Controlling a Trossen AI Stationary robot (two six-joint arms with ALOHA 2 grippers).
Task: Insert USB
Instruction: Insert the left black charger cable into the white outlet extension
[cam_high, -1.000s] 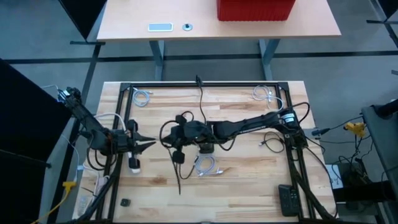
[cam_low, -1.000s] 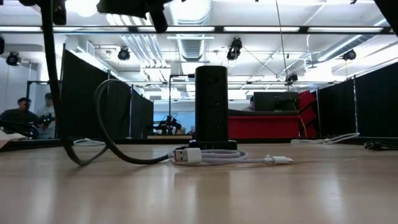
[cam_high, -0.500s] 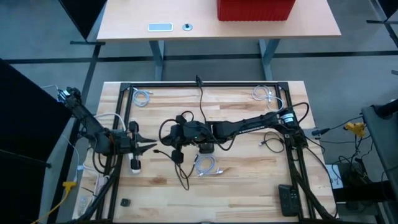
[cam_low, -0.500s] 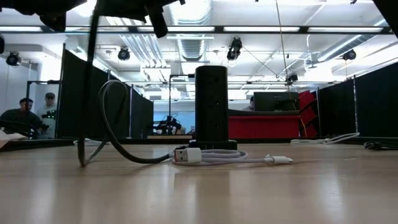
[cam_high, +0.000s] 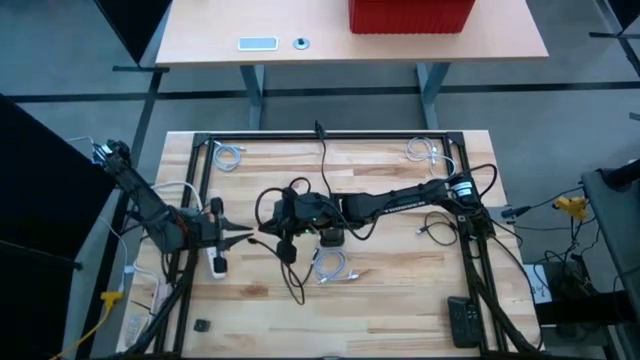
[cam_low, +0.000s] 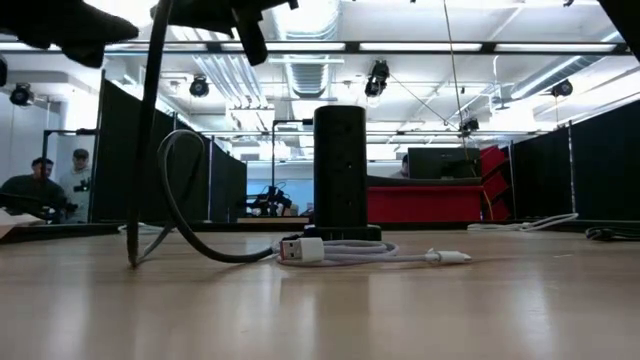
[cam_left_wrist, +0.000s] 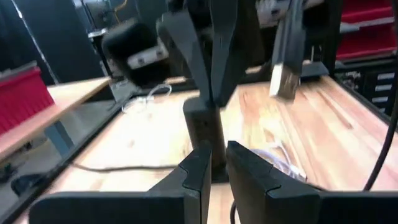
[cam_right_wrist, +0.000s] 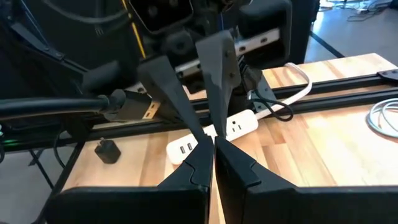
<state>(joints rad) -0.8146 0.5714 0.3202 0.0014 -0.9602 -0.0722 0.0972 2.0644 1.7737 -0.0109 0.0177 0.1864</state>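
Note:
A black USB cable's plug (cam_right_wrist: 134, 107) hangs in the air on the near side of the two grippers; it also shows, blurred, as plug (cam_left_wrist: 283, 81). Its cable (cam_low: 145, 130) drops to the table and curls there (cam_high: 292, 288). What carries the plug does not show. My right gripper (cam_right_wrist: 211, 152) is shut and reaches left past the black tower (cam_high: 331, 238). My left gripper (cam_left_wrist: 219, 155) faces it tip to tip, shut but for a thin slit with nothing in it. The tower (cam_low: 340, 170) stands upright on the table. My right gripper has nothing between its shut fingers (cam_right_wrist: 198, 163). The black cable (cam_right_wrist: 50, 106) runs close past the gripper's near side. I cannot tell whether the cable rests on the gripper's body, and the two grippers' tips are too close to tell whether they touch.
A coiled white cable (cam_high: 330, 267) lies just near of the tower, and a white power strip (cam_high: 217, 262) lies under my left gripper. A small black adapter (cam_high: 200, 326) and a remote (cam_high: 462, 322) lie near the front. More white cables (cam_high: 228, 155) lie at the far corners.
My left gripper has tipped its fingers downward and sunk a little. The hanging black cable has swung toward the table's left. Its lower stretch, straight on the table before, now lies curled and slack.

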